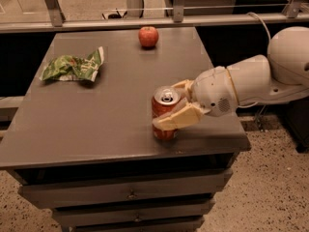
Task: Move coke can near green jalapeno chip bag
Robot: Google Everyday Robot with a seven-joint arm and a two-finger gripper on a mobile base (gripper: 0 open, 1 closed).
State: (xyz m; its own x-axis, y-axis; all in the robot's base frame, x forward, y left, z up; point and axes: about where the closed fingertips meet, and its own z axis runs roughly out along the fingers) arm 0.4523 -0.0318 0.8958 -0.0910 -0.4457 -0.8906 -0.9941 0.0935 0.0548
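**Gripper on the can at the table's front right**

The gripper [169,106] is down at the front right of the table [96,124], and it is closed on the can [162,106]; the near finger [179,119] lies slanted across the can's front, low on its red side; the far finger shows just behind the can's right shoulder; the can sits squeezed between the two. The can stands upright, base on the tabletop, silver lid and pull tab facing up, close to the front edge and a little in from the right edge.

Out from the fingers comes the pale rounded wrist, and behind it the thick white arm [251,79], reaching in from the right side over the table's right edge, a thin cable looping above it.

Further out, the bag [73,67] lies crumpled and flat at the far left of the tabletop, well apart from the can, green with white and red marks; nothing lies between the two but bare grey surface. An apple [148,36] sits by the back edge, near the middle, apart from both can and bag.

Below the top run the grey drawers [130,195], small knobs at the centre; a metal rail [145,23] crosses behind the table; speckled floor [275,178] shows at the lower right.
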